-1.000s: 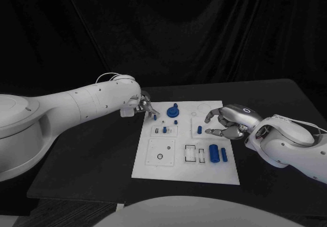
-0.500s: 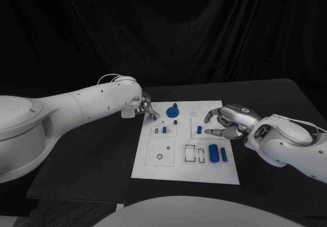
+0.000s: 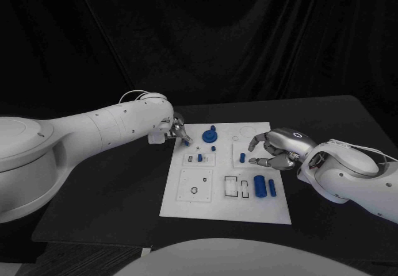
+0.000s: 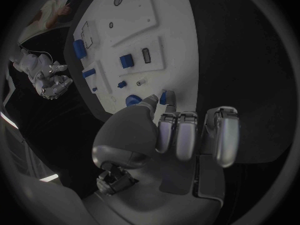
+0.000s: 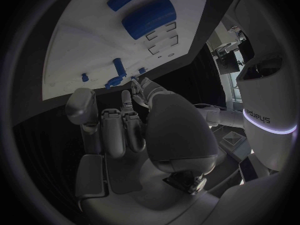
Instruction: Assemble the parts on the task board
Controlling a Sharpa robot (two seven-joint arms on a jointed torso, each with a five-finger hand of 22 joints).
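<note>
Little has changed over the last second. The left hand (image 3: 173,130) has stayed at the board's (image 3: 207,204) far left corner, shifting only slightly, and the right hand (image 3: 278,150) has stayed over the board's right side with hardly any movement. No part on the board has moved. I judge that the current step, handling a small piece with the left hand while the right hand waits, is stalled or going slowly, and assembly is at an early-to-middle stage.

In the left wrist view the left hand's fingers (image 4: 177,135) are curled in, and a small blue peg (image 4: 163,97) sits at the tips of thumb and finger, apparently pinched, just above the board's edge. The right hand's fingers are curled in with their tips well above the board, over the area near a short upright blue peg (image 3: 243,157). Whether it holds anything I cannot tell.

The board lies in the middle of the worktop (image 3: 116,190). A blue round part with a stem (image 3: 210,135) sits near its far edge. A small peg (image 3: 200,157) stands in the left square block, beside a slot. Near the front, two blue cylinders (image 3: 261,187) lie side by side to the right of two rectangular recesses (image 3: 237,187) that look unfilled. The left front panel (image 3: 195,185) has a ring-shaped hole and carries no part that I can see.
</note>
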